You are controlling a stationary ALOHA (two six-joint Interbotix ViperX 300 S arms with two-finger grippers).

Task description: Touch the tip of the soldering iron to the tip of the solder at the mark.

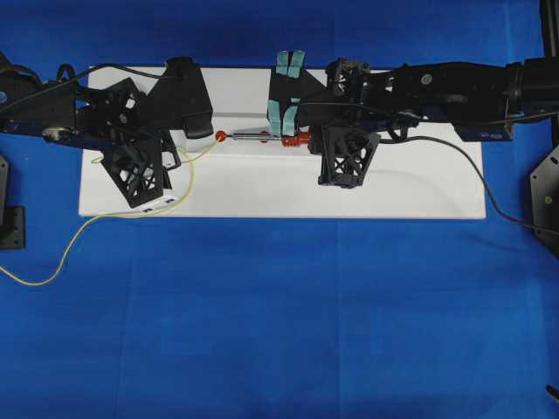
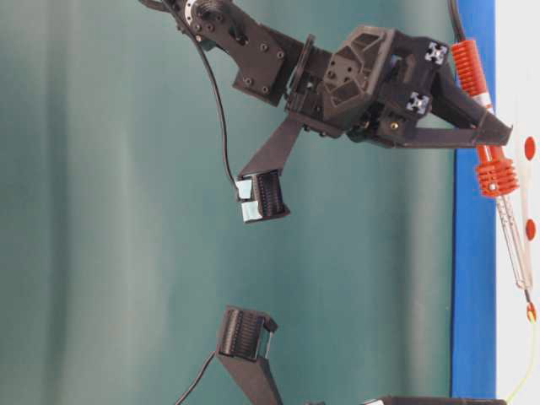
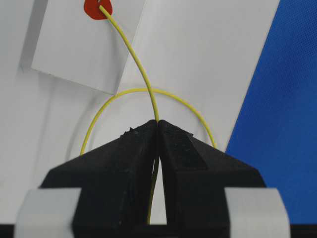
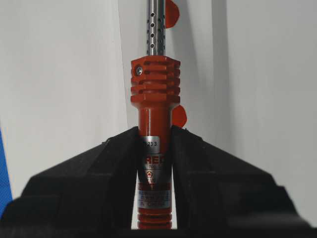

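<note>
The soldering iron (image 1: 262, 136) lies level over the white board (image 1: 393, 188), pointing left. My right gripper (image 1: 297, 136) is shut on its red-orange handle (image 4: 154, 89). The dark tip (image 2: 529, 304) reaches the red mark (image 1: 221, 136). The solder (image 3: 133, 54), a thin yellow wire, runs from my left gripper (image 3: 158, 121), which is shut on it, up to the mark (image 3: 97, 9), where its free end rests. The left wrist view does not show the iron's tip, so I cannot tell if the tips touch.
The solder (image 1: 87, 227) trails off the board's front-left onto the blue cloth. A black cord (image 1: 454, 157) runs right from the iron. Two more red marks (image 4: 178, 116) sit on the board along the iron's line. The first mark lies on a small white card (image 3: 64, 54).
</note>
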